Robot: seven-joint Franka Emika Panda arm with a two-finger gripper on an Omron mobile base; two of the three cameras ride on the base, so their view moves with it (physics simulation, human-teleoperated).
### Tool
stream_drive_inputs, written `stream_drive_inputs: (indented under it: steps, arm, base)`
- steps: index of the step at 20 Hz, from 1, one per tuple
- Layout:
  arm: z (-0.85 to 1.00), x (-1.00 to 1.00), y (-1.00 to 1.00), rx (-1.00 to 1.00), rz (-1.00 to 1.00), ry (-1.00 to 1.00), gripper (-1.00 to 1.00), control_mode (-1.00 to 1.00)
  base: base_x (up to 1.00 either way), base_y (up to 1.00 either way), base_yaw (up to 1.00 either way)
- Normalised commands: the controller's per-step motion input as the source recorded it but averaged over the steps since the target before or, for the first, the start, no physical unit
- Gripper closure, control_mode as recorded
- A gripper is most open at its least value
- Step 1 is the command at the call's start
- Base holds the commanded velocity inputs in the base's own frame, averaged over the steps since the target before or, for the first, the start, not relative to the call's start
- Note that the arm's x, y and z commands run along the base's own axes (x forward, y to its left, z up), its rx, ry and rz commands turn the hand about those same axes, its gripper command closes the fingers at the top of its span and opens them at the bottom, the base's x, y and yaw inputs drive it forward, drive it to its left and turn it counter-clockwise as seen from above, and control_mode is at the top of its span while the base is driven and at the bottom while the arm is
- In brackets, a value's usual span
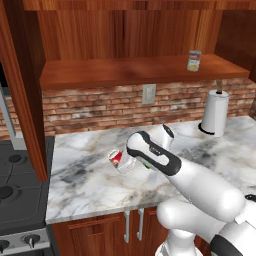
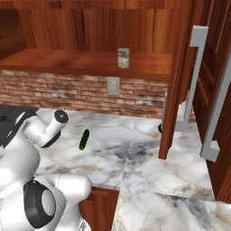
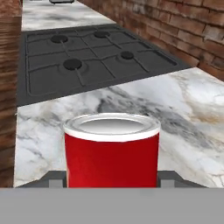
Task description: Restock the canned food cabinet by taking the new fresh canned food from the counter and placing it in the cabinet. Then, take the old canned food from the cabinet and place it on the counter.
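The cabinet [image 1: 145,70] is the biggest thing here: reddish-brown grained wood, its doors standing open, with a thick plank shelf running wide above a rough brick backsplash [image 1: 100,107]. Below it spreads the surface [image 1: 85,175], smooth white marble veined in grey and tan, its front edge straight. At its left end it meets the flat black stove top [image 3: 87,61] with round burners. Broad bare marble lies left of the arm and in front of it.

A white paper-towel roll [image 1: 215,112] stands upright near the backsplash at the right. A small dark green cucumber [image 2: 84,139] lies on the marble, apart from everything else.

The cream-yellow labelled can [image 2: 123,58] stands upright on the shelf, near the plank's front edge. The pincer [image 1: 131,162] is closed on the red can [image 3: 112,151], a smooth cylinder with a pale silvery rim, held over the marble; whether it touches the surface cannot be told.
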Motion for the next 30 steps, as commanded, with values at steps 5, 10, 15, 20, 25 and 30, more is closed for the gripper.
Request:
stream_drive_inputs:
  steps: [5, 10, 15, 20, 25, 30]
  arm:
    - [-0.14, 0.09, -0.12, 0.33, 0.00, 0.00, 1.00, -1.00]
    - [-0.21, 0.09, -0.08, 0.33, 0.00, 0.00, 1.00, -1.00]
    - [-0.28, 0.32, 0.00, 0.04, 0.00, 0.00, 1.00, -1.00]
    - [-0.13, 0.23, 0.00, 0.00, 0.00, 0.00, -1.00, -1.00]
    - [0.08, 0.02, 0.00, 0.00, 0.00, 0.00, -1.00, -1.00]
    - [0.76, -0.11, 0.08, 0.00, -0.01, -0.02, -1.00, -1.00]
  base:
    - [0.00, 0.00, 0.00]
    - [0.00, 0.00, 0.00]
    - [0.00, 0.00, 0.00]
    - [0.00, 0.00, 0.00]
    - [0.00, 0.00, 0.00]
    - [0.00, 0.00, 0.00]
